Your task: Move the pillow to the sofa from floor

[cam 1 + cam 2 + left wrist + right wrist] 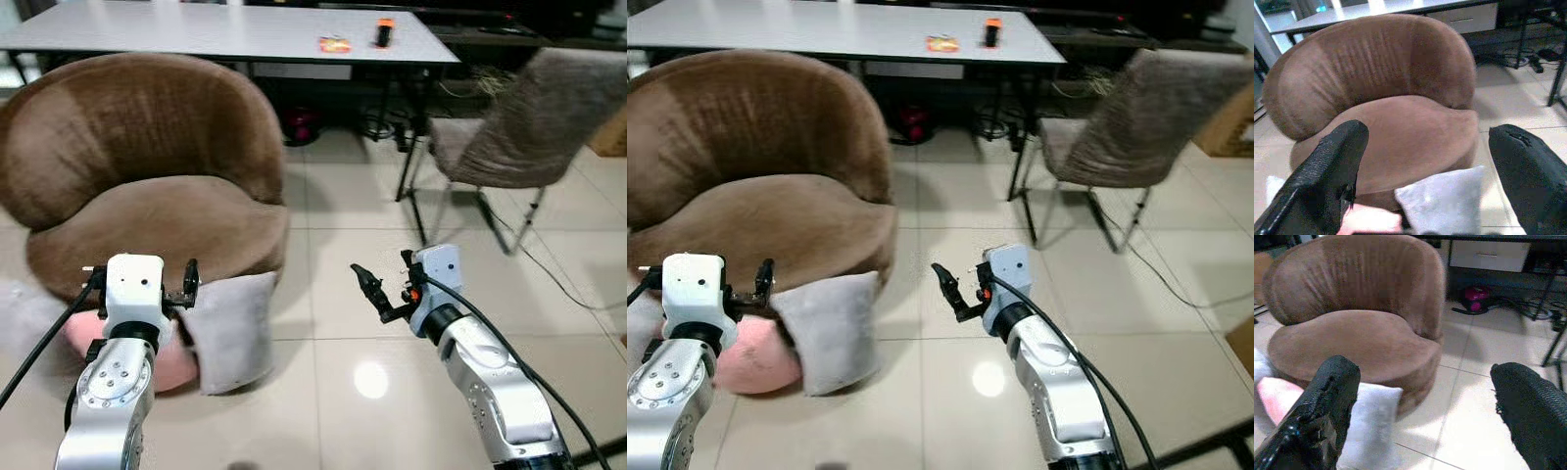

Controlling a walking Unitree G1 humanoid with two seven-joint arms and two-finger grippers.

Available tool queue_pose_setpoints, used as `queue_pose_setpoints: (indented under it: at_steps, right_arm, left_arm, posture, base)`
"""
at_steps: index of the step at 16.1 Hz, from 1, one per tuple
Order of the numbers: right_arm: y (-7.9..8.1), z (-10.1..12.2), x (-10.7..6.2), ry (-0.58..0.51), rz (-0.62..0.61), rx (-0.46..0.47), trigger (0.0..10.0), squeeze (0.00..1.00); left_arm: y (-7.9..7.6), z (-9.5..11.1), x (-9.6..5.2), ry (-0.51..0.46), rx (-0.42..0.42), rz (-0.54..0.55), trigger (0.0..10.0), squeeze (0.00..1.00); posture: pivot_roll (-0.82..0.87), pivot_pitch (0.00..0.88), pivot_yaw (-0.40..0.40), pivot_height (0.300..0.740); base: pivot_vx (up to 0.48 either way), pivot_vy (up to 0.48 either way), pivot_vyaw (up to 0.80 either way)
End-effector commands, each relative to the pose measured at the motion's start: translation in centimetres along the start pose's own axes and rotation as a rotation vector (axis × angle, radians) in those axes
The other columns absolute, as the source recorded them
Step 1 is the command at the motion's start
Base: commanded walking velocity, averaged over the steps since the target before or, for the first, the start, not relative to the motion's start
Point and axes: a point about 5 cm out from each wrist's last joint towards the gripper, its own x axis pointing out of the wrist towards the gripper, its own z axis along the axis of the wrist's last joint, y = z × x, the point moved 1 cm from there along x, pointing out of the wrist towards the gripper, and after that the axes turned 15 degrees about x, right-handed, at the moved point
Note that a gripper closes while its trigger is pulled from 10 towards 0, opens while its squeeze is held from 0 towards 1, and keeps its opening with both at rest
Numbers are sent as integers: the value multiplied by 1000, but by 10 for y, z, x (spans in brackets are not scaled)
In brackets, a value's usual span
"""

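A grey pillow (235, 328) stands on the tiled floor, leaning against the front of a round brown sofa chair (147, 196). A pink pillow (754, 357) lies on the floor beside it, partly behind my left arm. My left gripper (147, 282) hovers just above and left of the grey pillow's top edge, open, with nothing between its fingers (1332, 166). Off to the right, my right gripper (385, 276) is held over bare tiles, open and empty. In the right wrist view, the grey pillow (1371, 416) and the sofa seat (1352, 342) lie ahead.
A white table (225, 34) stands behind the sofa with two small orange items (335, 43) on it. A grey upholstered chair (519, 127) on metal legs is at the right, with cables (549, 274) trailing across the floor. Something pale and fluffy (15, 313) lies far left.
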Motion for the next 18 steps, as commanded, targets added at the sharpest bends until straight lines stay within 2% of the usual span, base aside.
queue_pose_setpoints:
  at_steps: [1,3,6,9,11,14,15,18]
  right_arm:
    - [3,2,2,-8,13,4,10000,0]
    - [3,2,2,-11,8,3,10000,0]
    - [1,2,3,-11,-9,5,10000,0]
    - [-18,-3,0,-28,-172,28,10000,0]
    - [-28,-1,-3,-71,-246,2,10000,0]
    - [-27,1,-2,-90,-247,-12,10000,0]
    - [-22,2,0,-83,-210,-53,10000,0]
    - [-24,5,2,-103,-236,-55,10000,0]
  left_arm:
    - [6,2,0,-7,9,14,10000,0]
    - [6,2,0,-6,10,14,10000,0]
    - [7,2,0,-9,12,23,10000,0]
    - [8,3,1,-39,85,23,10000,0]
    - [7,0,0,-50,73,3,10000,0]
    - [6,1,-1,-64,63,-5,10000,0]
    - [7,3,0,-69,49,1,10000,0]
    - [8,8,2,-89,70,-11,10000,0]
  posture:
    - [14,0,-17,740]
    - [14,0,-14,740]
    - [14,0,-14,740]
    - [14,0,-25,740]
    - [16,0,-26,740]
    - [15,0,-25,740]
    - [16,0,-27,740]
    - [20,0,-28,740]
  base:
    - [0,480,0]
    - [0,480,0]
    - [0,0,0]
    - [0,0,0]
    - [0,0,0]
    - [180,0,0]
    - [277,0,0]
    - [290,0,800]
